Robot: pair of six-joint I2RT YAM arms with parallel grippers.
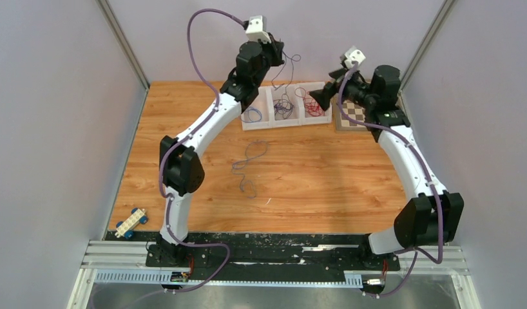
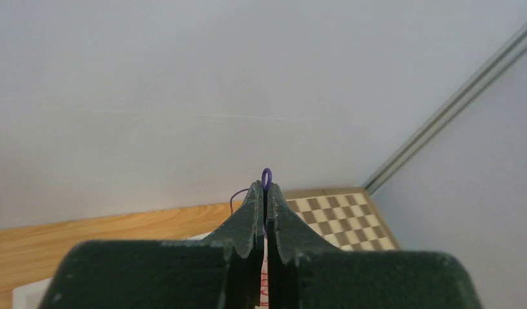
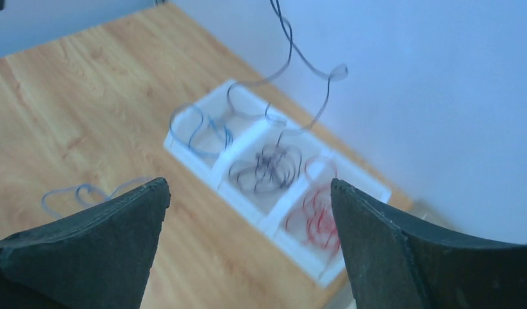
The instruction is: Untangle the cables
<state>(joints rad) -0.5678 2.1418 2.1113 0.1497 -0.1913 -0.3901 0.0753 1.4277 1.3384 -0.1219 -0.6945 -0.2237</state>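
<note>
Cables (image 3: 267, 168) sit sorted in a 3-compartment tray (image 1: 287, 123); my left claw (image 2: 265, 193) pinches a purple strand (image 2: 267, 175) aloft, right claw (image 3: 248, 183) spread; 1 blue strand (image 1: 248, 164) unsorted.

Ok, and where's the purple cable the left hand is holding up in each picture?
Top external: the purple cable dangles from the left hand at the top middle, down to the white tray.
Left wrist: a tiny loop pokes up between the shut fingertips, centre, and a strand curves out to their left.
Right wrist: it hangs from the top edge into the tray's middle compartment.
Shared landmark: the white tray; just a corner shows in the left wrist view.
</note>
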